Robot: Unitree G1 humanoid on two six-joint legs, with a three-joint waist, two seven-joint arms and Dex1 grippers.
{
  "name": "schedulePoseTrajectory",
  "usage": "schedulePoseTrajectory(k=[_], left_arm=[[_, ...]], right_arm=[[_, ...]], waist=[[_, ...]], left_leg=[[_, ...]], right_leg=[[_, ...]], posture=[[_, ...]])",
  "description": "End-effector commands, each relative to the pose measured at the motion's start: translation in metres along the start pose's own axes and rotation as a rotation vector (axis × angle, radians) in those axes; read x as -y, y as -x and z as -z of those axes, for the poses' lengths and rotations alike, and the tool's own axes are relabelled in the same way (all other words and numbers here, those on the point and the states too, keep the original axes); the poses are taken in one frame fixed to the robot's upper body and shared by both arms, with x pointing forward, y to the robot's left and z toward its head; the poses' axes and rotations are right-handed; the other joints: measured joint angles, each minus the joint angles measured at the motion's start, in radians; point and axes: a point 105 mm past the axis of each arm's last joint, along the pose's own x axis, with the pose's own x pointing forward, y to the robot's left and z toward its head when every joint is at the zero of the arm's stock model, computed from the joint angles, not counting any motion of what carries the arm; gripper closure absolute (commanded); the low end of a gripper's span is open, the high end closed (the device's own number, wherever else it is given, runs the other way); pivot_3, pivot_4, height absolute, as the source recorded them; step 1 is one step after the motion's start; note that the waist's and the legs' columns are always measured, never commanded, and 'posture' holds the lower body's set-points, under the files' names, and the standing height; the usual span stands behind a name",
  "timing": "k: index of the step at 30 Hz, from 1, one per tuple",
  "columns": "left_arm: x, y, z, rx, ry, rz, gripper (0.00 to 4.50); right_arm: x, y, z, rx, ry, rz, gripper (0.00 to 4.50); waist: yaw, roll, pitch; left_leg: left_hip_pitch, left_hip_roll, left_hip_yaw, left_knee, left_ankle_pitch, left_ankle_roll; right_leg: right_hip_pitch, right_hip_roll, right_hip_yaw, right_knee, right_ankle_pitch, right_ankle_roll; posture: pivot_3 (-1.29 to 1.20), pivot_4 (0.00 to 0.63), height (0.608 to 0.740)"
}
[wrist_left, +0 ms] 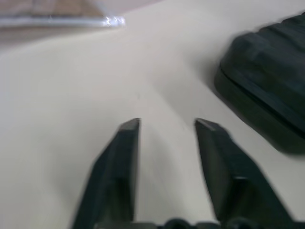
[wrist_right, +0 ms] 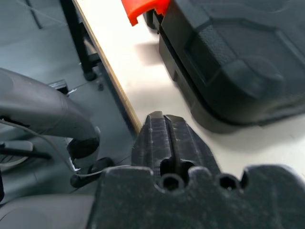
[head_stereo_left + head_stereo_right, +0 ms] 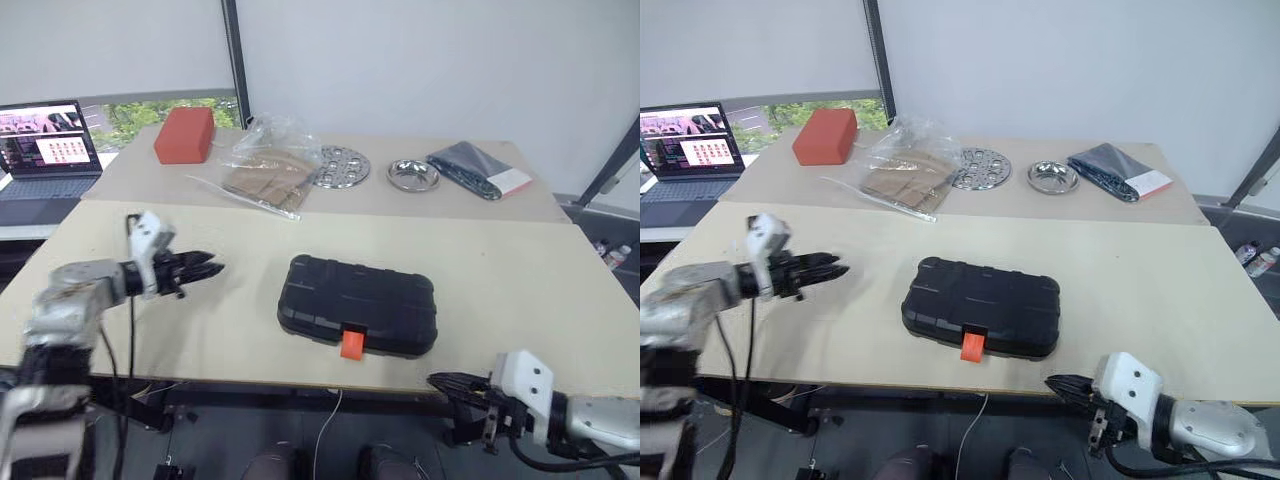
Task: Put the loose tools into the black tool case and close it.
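The black tool case (image 3: 358,303) lies with its lid down in the middle of the near table, its orange latch (image 3: 351,344) sticking out towards the front edge. The loose tools are out of view. My left gripper (image 3: 212,267) hovers over the table to the left of the case, pointing at it, open with nothing between its fingers (image 1: 125,143). My right gripper (image 3: 435,380) is shut and empty, just above the table's front edge, to the right of the latch. In the right wrist view its closed fingers (image 2: 164,129) point at the case's corner (image 2: 228,71).
On the far table stand a red box (image 3: 185,134), a clear plastic bag with brown contents (image 3: 272,165), a perforated metal disc (image 3: 340,166), a metal bowl (image 3: 413,175) and a dark folded bag (image 3: 478,168). An open laptop (image 3: 45,150) sits far left.
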Motion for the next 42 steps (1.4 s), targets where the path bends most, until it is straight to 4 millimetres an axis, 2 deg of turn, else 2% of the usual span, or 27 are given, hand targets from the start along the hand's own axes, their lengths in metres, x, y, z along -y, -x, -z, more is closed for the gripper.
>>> schedulePoseTrajectory(k=[1, 2, 3, 6, 9, 11, 17, 19, 22, 23, 25, 29, 31, 33, 37, 38, 42], left_arm=[[0.003, -0.042, -0.013, -0.013, -0.186, 0.046, 4.26], [0.004, -0.052, -0.014, -0.018, -0.217, 0.049, 4.47], [0.005, -0.060, -0.016, -0.019, -0.241, 0.061, 4.47], [0.019, -0.081, -0.018, -0.031, -0.362, 0.138, 4.47], [0.038, -0.094, -0.016, -0.042, -0.448, 0.252, 4.47], [0.047, -0.098, -0.012, -0.057, -0.466, 0.316, 4.47], [0.076, -0.081, 0.013, -0.121, -0.380, 0.624, 4.47], [0.084, -0.072, 0.013, -0.103, -0.345, 0.690, 4.47], [0.088, -0.062, 0.003, -0.056, -0.274, 0.703, 4.47], [0.088, -0.059, 0.000, -0.041, -0.252, 0.693, 4.47], [0.084, -0.054, -0.011, -0.009, -0.194, 0.654, 4.47], [0.079, -0.045, -0.050, 0.084, 0.000, 0.621, 4.47], [0.090, -0.043, -0.068, 0.110, 0.040, 0.666, 4.47], [0.112, -0.051, -0.076, 0.101, 0.009, 0.730, 4.47], [0.144, -0.074, -0.064, 0.029, -0.109, 0.804, 4.47], [0.151, -0.082, -0.053, -0.008, -0.167, 0.819, 4.47], [0.161, -0.094, -0.031, -0.080, -0.297, 0.859, 4.47]], right_arm=[[0.001, -0.016, 0.000, -0.011, 0.055, -0.065, 4.50], [0.002, -0.020, -0.001, -0.011, 0.068, -0.078, 4.50], [0.002, -0.023, -0.002, -0.014, 0.084, -0.091, 4.50], [0.002, -0.031, -0.001, -0.034, 0.113, -0.138, 4.50], [0.007, -0.035, -0.004, -0.037, 0.111, -0.152, 4.50], [0.018, -0.037, -0.007, -0.031, 0.106, -0.122, 4.50], [0.076, -0.025, 0.004, -0.092, 0.133, 0.109, 4.50], [0.088, -0.018, 0.008, -0.114, 0.122, 0.150, 4.50], [0.095, -0.012, 0.011, -0.121, 0.104, 0.179, 4.50], [0.095, -0.011, 0.011, -0.118, 0.097, 0.185, 4.50], [0.093, -0.005, 0.008, -0.108, 0.084, 0.183, 4.50], [0.084, 0.013, -0.012, -0.031, -0.001, 0.192, 4.50], [0.077, 0.020, -0.026, 0.027, -0.064, 0.185, 4.50], [0.063, 0.021, -0.036, 0.063, -0.111, 0.149, 4.50], [0.043, 0.014, -0.039, 0.047, -0.135, 0.095, 4.50], [0.042, 0.009, -0.036, 0.036, -0.144, 0.104, 4.50], [0.040, 0.000, -0.028, 0.003, -0.160, 0.116, 4.50]], waist=[[-0.004, -0.001, 0.000], [-0.006, -0.001, 0.000], [-0.008, -0.001, 0.000], [-0.021, -0.002, 0.000], [-0.027, -0.002, 0.001], [-0.029, -0.003, 0.001], [-0.033, -0.003, 0.001], [-0.033, -0.003, 0.001], [-0.035, -0.003, 0.001], [-0.035, -0.003, 0.001], [-0.035, -0.003, 0.001], [-0.034, -0.002, 0.001], [-0.033, -0.002, 0.001], [-0.032, -0.002, 0.001], [-0.022, -0.002, 0.001], [-0.022, -0.002, 0.001], [-0.026, -0.002, 0.001]], left_leg=[[-0.003, -0.001, 0.000, 0.001, 0.000, 0.001], [-0.006, -0.001, 0.000, 0.003, 0.001, 0.003], [-0.008, -0.001, 0.000, 0.004, 0.006, 0.011], [-0.014, 0.000, 0.000, 0.004, 0.006, 0.012], [-0.014, 0.000, 0.000, 0.003, 0.006, 0.013], [-0.014, -0.001, 0.000, 0.005, 0.006, 0.013], [-0.014, 0.000, -0.001, 0.012, 0.004, 0.016], [-0.015, 0.000, -0.001, 0.015, 0.001, 0.017], [-0.017, 0.000, -0.001, 0.018, -0.001, 0.013], [-0.019, 0.000, -0.001, 0.018, 0.002, 0.019], [-0.022, 0.001, -0.002, 0.019, 0.002, 0.019], [-0.021, 0.000, -0.003, 0.019, 0.002, 0.020], [-0.021, 0.000, -0.003, 0.020, 0.002, 0.020], [-0.021, 0.000, -0.004, 0.020, 0.003, 0.020], [-0.014, 0.000, -0.007, 0.020, 0.001, 0.019], [-0.013, 0.000, -0.007, 0.019, -0.003, 0.012], [-0.013, 0.000, -0.005, 0.019, -0.003, 0.013]], right_leg=[[-0.002, 0.002, -0.002, 0.001, 0.000, 0.000], [-0.004, 0.004, -0.003, 0.000, 0.000, 0.000], [-0.004, 0.007, -0.005, 0.000, 0.000, 0.000], [-0.007, 0.010, -0.008, 0.000, -0.001, 0.001], [-0.007, 0.010, -0.009, -0.001, -0.002, 0.003], [-0.007, 0.009, -0.008, -0.003, -0.003, 0.004], [-0.007, 0.001, -0.009, 0.000, -0.002, 0.004], [-0.007, -0.001, -0.008, 0.001, -0.002, 0.004], [-0.008, -0.002, -0.008, 0.002, -0.001, 0.005], [-0.010, -0.001, -0.008, 0.003, -0.001, 0.005], [-0.012, 0.000, -0.008, 0.005, -0.001, 0.005], [-0.011, 0.002, -0.009, 0.006, -0.002, 0.005], [-0.010, 0.002, -0.009, 0.005, -0.002, 0.005], [-0.009, 0.002, -0.008, 0.005, -0.002, 0.006], [0.000, 0.001, -0.005, 0.001, -0.002, 0.006], [0.001, 0.000, -0.005, 0.001, -0.002, 0.006], [-0.001, 0.000, -0.002, 0.001, -0.002, 0.006]], posture=[[0.00, 0.150, 0.734], [0.00, 0.150, 0.734], [0.00, 0.150, 0.734], [0.00, 0.150, 0.734], [0.00, 0.150, 0.734], [0.00, 0.150, 0.734], [0.00, 0.150, 0.734], [0.00, 0.150, 0.734], [0.00, 0.150, 0.734], [0.00, 0.150, 0.734], [0.00, 0.150, 0.734], [0.00, 0.150, 0.734], [0.00, 0.150, 0.734], [0.00, 0.150, 0.734], [0.00, 0.150, 0.734], [0.00, 0.150, 0.734], [0.00, 0.150, 0.734]])
